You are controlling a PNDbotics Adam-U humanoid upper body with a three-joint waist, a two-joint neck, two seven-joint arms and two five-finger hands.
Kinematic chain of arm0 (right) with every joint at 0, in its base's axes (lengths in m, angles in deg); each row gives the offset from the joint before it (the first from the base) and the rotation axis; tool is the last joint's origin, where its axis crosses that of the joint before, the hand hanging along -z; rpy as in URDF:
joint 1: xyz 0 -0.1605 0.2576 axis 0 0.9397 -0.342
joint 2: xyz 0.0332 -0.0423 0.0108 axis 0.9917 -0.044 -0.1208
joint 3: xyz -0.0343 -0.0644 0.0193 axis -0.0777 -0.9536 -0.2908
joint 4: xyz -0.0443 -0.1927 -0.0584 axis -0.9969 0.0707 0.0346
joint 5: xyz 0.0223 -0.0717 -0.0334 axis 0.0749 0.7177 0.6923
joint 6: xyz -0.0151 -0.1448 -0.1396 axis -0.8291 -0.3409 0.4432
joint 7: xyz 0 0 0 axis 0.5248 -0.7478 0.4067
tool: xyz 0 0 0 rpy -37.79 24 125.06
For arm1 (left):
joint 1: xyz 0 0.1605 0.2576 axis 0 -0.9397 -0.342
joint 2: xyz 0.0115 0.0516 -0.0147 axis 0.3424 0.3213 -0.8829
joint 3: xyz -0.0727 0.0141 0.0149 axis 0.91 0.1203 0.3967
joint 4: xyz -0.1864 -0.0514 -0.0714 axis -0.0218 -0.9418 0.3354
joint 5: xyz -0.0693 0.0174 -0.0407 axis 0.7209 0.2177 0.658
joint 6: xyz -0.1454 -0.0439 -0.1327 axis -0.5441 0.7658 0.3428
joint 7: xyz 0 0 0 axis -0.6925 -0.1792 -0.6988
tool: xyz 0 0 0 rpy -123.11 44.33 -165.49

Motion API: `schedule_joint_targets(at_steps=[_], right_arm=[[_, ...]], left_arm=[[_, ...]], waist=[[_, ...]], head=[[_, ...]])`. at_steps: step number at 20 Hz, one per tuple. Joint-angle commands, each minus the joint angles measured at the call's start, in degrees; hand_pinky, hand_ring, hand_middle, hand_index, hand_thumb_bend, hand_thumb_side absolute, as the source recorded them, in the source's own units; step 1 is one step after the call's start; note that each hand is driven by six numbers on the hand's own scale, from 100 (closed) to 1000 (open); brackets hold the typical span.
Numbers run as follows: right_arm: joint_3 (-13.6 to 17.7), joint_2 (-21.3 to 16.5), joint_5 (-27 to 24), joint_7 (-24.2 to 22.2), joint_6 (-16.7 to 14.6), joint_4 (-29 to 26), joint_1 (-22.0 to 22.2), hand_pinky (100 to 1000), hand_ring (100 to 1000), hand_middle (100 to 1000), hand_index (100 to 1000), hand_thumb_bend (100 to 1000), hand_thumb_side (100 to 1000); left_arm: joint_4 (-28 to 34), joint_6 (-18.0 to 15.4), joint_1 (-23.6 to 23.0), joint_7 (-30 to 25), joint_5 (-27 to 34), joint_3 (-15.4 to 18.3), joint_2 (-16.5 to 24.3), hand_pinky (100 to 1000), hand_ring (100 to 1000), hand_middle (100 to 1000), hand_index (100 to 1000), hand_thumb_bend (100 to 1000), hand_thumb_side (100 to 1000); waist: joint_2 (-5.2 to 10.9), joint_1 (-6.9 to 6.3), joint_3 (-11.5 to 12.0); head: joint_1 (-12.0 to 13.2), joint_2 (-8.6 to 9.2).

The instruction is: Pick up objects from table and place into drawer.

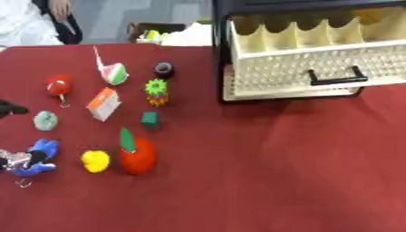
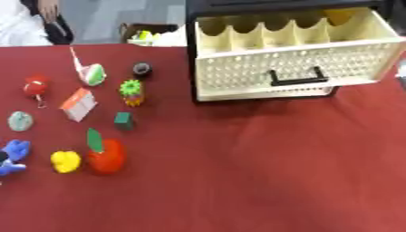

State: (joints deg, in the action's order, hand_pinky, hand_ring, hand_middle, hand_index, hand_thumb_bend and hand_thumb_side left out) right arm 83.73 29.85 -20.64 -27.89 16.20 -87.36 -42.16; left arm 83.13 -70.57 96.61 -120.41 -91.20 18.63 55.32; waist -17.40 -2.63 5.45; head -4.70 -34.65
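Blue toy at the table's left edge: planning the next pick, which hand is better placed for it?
Left, probably. The blue toy lies far left, near where the left hand shows at the view's edge; the right hand is not in view.

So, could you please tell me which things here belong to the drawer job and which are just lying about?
Job: red apple toy, yellow toy, green block, blue toy, open drawer.
Lying about: cardboard box behind the table.

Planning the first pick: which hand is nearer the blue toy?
Left. A dark part of the left hand shows at the table's left edge, a little beyond the blue toy. The right hand is not in view.
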Motion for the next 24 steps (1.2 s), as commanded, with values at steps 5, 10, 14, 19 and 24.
schedule_joint_targets(at_steps=[5, 10, 14, 19, 24], right_arm=[[0.26, -0.66, -0.3, -0.44, 0.03, -0.3, -0.85, 531, 610, 597, 747, 100, 498], [0.3, -0.56, -0.29, -0.59, 0.01, -0.3, -0.75, 533, 611, 597, 746, 100, 498], [0.39, -0.58, -0.36, -0.46, -0.2, -0.3, -0.69, 534, 611, 597, 745, 100, 493], [0.53, -0.47, -0.52, -0.37, -0.35, -0.3, -0.65, 534, 610, 597, 743, 100, 493], [0.56, -0.43, -0.61, -0.33, -0.39, -0.3, -0.7, 536, 610, 596, 741, 100, 493]], left_arm=[[-1.36, 5.13, 1.29, 2.62, 0.44, -2.06, 1.3, 759, 800, 815, 1000, 536, 924], [-4.15, 7.24, 3.34, 3.3, -0.16, -4.58, -0.46, 725, 780, 798, 990, 520, 919], [-6.38, 8.57, 4.7, 3.79, 0.19, -6.12, -1.98, 724, 781, 798, 984, 524, 913], [-8.06, 8.36, 5.55, 3.51, -0.46, -7.14, -3.12, 721, 778, 794, 970, 521, 898], [-9.91, 8.43, 5.71, 3.07, -1.86, -7.82, -3.66, 723, 780, 797, 964, 514, 895]], waist=[[0.75, 0.1, -0.16], [0.64, 0.08, -0.49], [0.49, 0.04, -0.82], [0.33, -0.07, -1.05], [0.23, -0.03, -1.28]], head=[[0.51, 0.55], [0.99, 0.55], [1.67, 0.58], [4.13, 0.79], [4.46, 0.96]])
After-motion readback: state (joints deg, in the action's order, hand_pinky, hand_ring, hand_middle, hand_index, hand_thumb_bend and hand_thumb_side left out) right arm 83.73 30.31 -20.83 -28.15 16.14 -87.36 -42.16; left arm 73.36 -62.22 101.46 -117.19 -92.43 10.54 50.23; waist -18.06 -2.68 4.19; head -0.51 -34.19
